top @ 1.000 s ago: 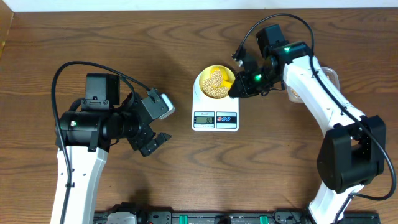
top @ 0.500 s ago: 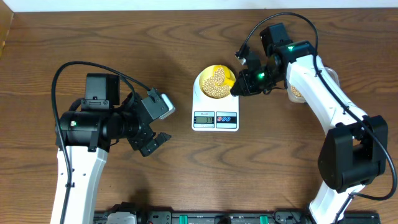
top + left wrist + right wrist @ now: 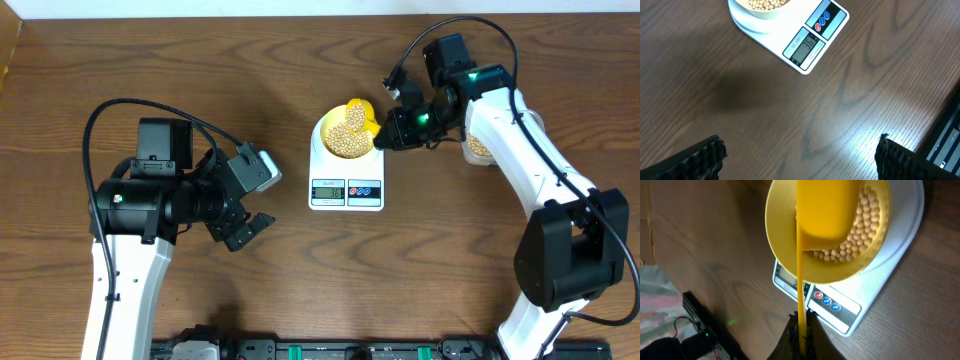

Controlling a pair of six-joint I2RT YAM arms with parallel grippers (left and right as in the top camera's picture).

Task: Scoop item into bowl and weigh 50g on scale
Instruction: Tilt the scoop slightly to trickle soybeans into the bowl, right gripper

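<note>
**A:** While the right gripper (image 3: 801, 326) clamps the scoop (image 3: 827, 210) by its handle, where does the scoop head sit?

**B:** Tipped over the bowl (image 3: 782, 255), just above the beans (image 3: 867, 225). The bowl stands on the scale (image 3: 902, 225). The display (image 3: 808, 45) reads 36.

**A:** Left gripper (image 3: 245, 228)?

**B:** Jaws apart, over the table (image 3: 740, 100), well left of the scale.

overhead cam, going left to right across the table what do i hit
left tool, open → scale → right tool, shut on the yellow scoop → clear tub
</note>
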